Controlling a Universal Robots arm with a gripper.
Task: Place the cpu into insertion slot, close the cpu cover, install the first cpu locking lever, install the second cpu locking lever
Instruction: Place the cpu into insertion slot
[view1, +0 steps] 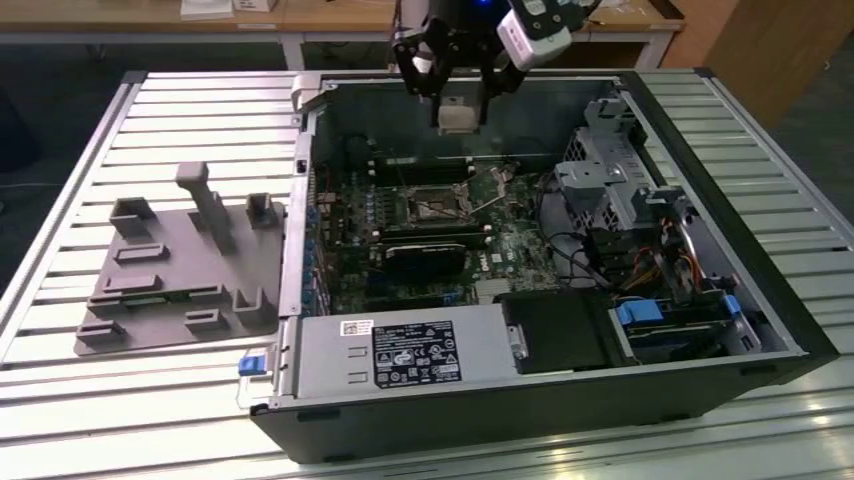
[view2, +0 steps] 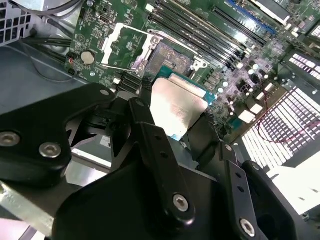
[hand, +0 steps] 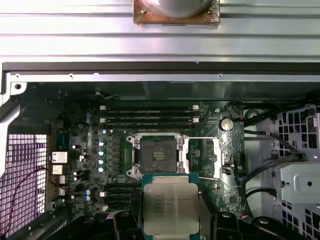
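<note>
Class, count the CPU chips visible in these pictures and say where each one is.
1. The cpu is held in the gripper, in the air above the motherboard; the insertion slot is empty, with the cpu cover open.

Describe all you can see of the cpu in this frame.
The cpu is a flat square chip with a pale silver metal top and a green-edged board beneath. It hangs clamped at two opposite edges by the gripper, above the open computer case, clear of the empty insertion slot, touching nothing else.
</note>
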